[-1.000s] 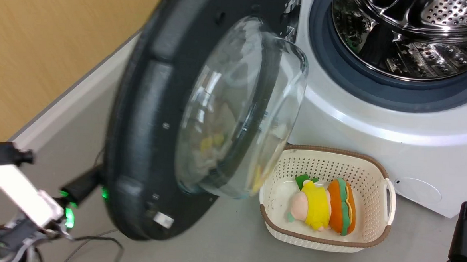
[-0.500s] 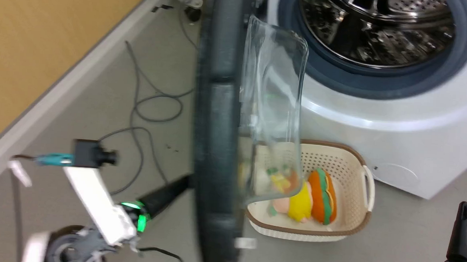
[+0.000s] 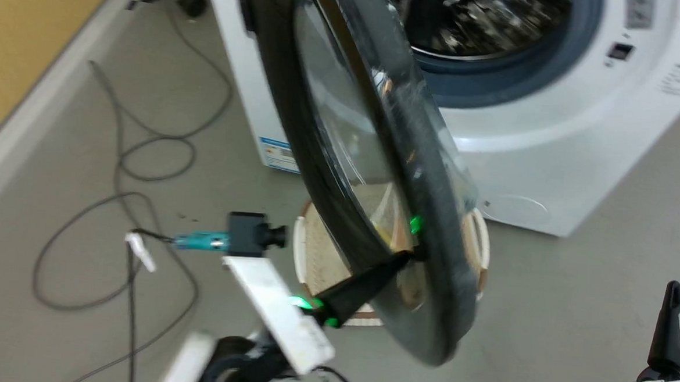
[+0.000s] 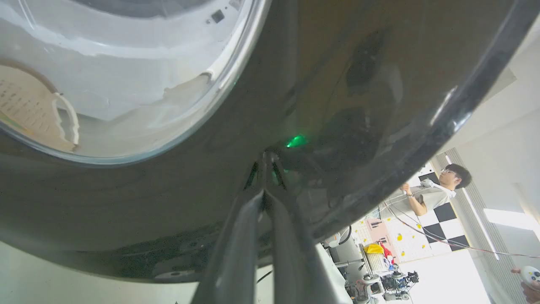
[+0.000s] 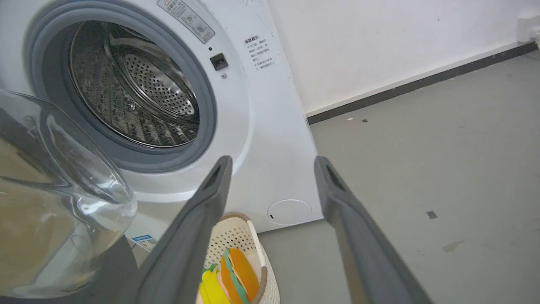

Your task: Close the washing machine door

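Now my left pincer [image 3: 407,256], tips together, touches the door [image 3: 343,133] straight ahead, machine [image 3: 552,138] beyond it; right pincer [image 5: 272,160], apart, sits farther off.

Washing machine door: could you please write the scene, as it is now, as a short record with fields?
door: washing machine door part open, not latched
machine: washing machine, drum uncovered
left arm: left gripper shut, fingertips against the door's black rim
right arm: right gripper open, holds nothing, apart from the door
basket: cream basket in front of the machine, plush toys inside
task: not yet done
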### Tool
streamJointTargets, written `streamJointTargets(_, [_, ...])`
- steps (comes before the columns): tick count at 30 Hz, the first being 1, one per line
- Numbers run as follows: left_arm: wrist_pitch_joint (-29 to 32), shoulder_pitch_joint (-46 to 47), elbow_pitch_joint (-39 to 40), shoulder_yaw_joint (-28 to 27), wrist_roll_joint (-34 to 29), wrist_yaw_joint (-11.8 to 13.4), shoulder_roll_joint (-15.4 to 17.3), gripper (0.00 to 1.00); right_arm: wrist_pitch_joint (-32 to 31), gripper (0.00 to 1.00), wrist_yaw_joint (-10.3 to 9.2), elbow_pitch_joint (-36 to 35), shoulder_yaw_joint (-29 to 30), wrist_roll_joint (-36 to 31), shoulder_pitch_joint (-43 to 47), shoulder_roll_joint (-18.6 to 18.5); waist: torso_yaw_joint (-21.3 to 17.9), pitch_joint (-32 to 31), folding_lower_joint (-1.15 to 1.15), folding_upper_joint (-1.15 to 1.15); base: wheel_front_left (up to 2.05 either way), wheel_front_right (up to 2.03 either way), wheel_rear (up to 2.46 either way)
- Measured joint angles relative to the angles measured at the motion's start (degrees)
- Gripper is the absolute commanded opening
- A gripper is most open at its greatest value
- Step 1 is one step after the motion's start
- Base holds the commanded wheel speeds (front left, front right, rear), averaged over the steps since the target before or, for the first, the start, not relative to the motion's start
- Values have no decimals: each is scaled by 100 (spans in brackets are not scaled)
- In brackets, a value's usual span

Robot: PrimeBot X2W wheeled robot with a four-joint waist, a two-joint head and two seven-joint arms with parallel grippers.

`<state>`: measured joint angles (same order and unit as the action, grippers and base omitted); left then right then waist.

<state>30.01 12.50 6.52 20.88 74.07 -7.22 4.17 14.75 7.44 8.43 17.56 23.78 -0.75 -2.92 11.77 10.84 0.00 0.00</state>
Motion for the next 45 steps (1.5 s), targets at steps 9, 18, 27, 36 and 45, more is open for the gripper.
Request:
streamJointTargets(9, [-1819, 884, -870, 1241, -136, 0, 65, 0, 0, 100, 0, -15, -159, 10, -209, 2, -611, 252, 0, 0, 0, 0, 0])
streamJointTargets(18, [-2971, 1637, -1850, 2119, 200, 0, 102, 0, 0, 100, 0, -60, -424, 0, -324, 3, -1156, 394, 0, 0, 0, 0, 0])
streamJointTargets(27, [-3863, 1809, -2143, 2679, 372, 0, 563, 0, 0, 100, 0, -86, -498, 58, -316, 3, -1303, 317, 0, 0, 0, 0, 0])
streamJointTargets(36, [-4468, 2062, -2702, 2464, -1566, 54, 1148, 0, 0, 100, 0, -269, -403, -87, -182, 3, -1180, 53, 0, 0, 0, 0, 0])
streamJointTargets(45, [-4476, 1475, -1814, 382, -4352, 1060, 1077, 3, 0, 100, 0, -583, -318, -342, -169, 4, -1037, -107, 0, 0, 0, 0, 0])
